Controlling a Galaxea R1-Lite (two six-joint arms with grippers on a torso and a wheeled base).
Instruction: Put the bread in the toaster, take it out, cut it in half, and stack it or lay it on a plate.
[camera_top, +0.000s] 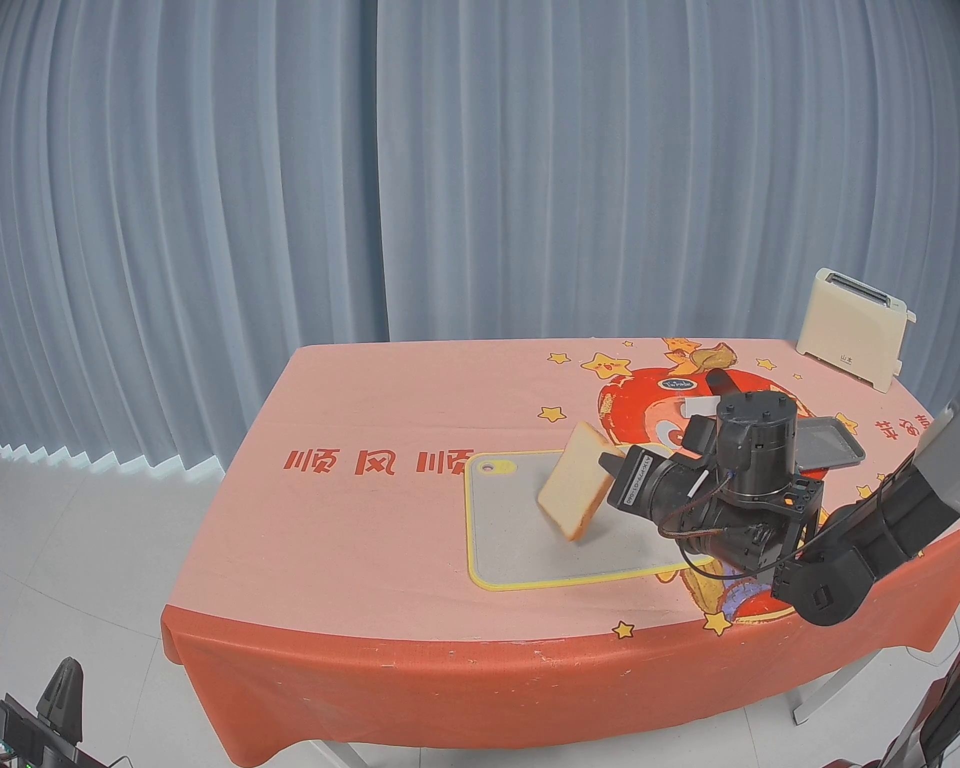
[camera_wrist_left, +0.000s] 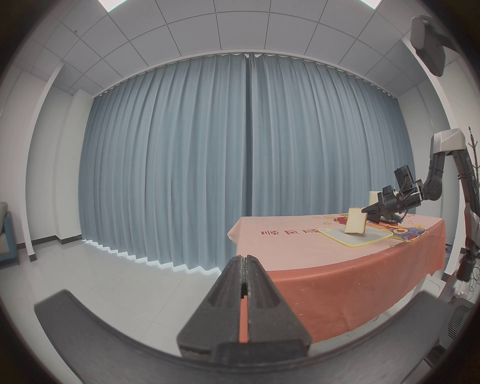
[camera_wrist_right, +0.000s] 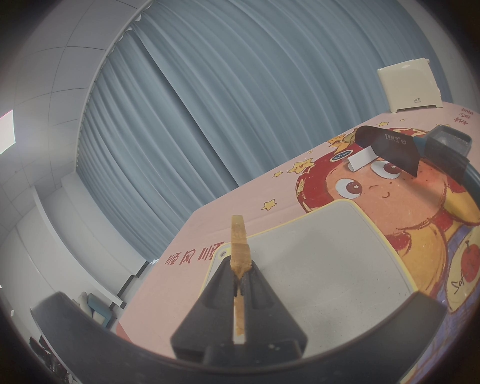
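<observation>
Right gripper (camera_top: 607, 470) clamped on one crust edge of the bread (camera_top: 577, 482), reaching in from the board's (camera_top: 520, 545) right side. The slice hangs tilted on edge over the board's middle, lower corner close to the surface; we cannot tell whether it touches. In the right wrist view the bread (camera_wrist_right: 239, 245) stands thin and upright between the fingers, with the grey board (camera_wrist_right: 325, 260) under it. Left gripper (camera_wrist_left: 243, 270) closed on nothing, parked low and well off the board's left, beyond the table (camera_top: 380, 520) edge. Knife (camera_wrist_right: 390, 147) lies just past the board's far right corner, black blade flat. Grey tray (camera_top: 835, 440) sits right of the board, beyond the arm. Toaster (camera_top: 853, 328) stands well off toward the far right from the board, at the table's rim. We judge the step in hand to be laying the slice flat on the board for cutting. Handling, as we read it: light, soft, springy crumb, and the crust is the only firm part. A hard pinch would dent it, and a one-edge hold lets it sag or swing. Better to grip across the crust, lower it gently, and let go once it lies flat. For cutting it wants pinning near an edge, clear of the blade's line.
</observation>
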